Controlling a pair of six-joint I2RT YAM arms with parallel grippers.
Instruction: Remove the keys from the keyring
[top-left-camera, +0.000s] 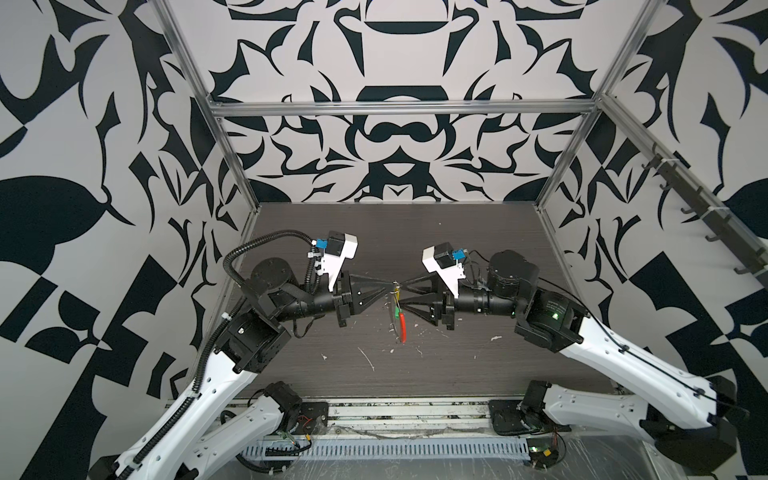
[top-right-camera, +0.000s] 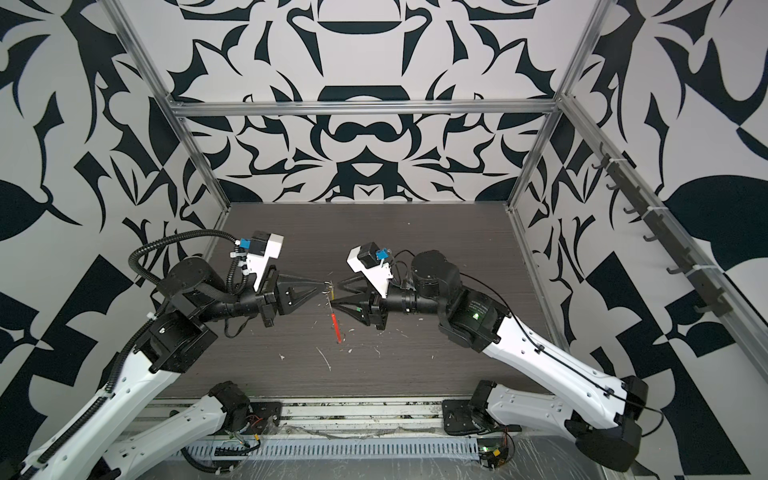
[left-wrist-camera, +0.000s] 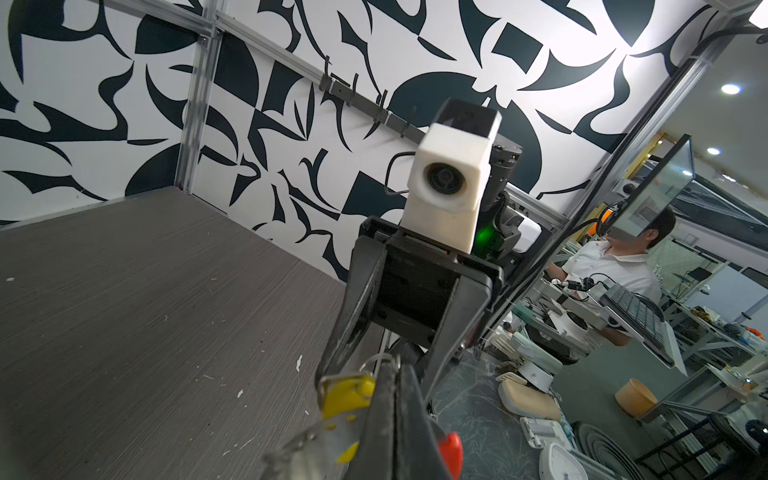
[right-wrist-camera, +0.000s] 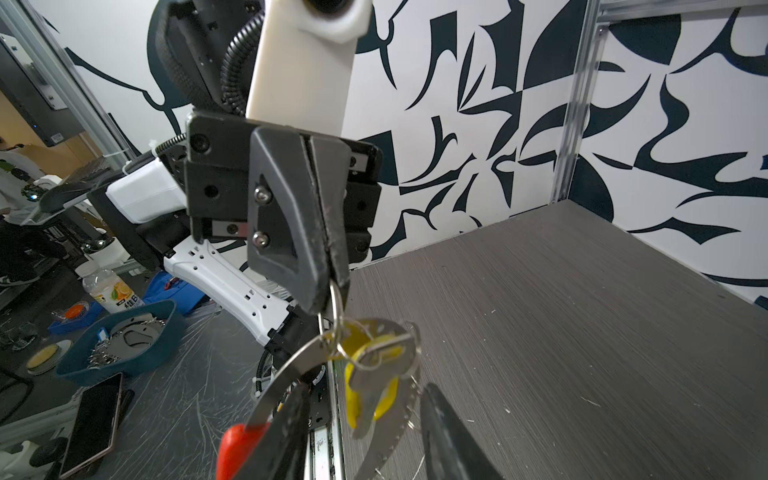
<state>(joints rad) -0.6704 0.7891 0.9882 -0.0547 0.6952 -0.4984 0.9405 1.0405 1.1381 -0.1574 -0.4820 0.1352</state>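
Observation:
The keyring (right-wrist-camera: 399, 419), a thin grey metal loop with a red sleeve (top-left-camera: 402, 329), hangs above the middle of the table. My left gripper (top-left-camera: 393, 285) is shut on a small silver ring (right-wrist-camera: 335, 305) at the top of the loop. A yellow-tagged key (right-wrist-camera: 360, 409) with a silver blade dangles from that ring; the yellow tag (left-wrist-camera: 347, 395) also shows in the left wrist view. My right gripper (right-wrist-camera: 365, 388) faces the left one and is open, one finger on each side of the hanging key. In both top views its fingertips (top-right-camera: 338, 286) reach the loop.
White flecks (top-left-camera: 368, 359) are scattered over the dark wood tabletop (top-left-camera: 478, 232). A rail of hooks (top-left-camera: 698, 208) runs along the right wall, and metal frame posts stand at the back corners. Off the table's front lie a blue bin (right-wrist-camera: 120, 345) and a phone (right-wrist-camera: 93, 419).

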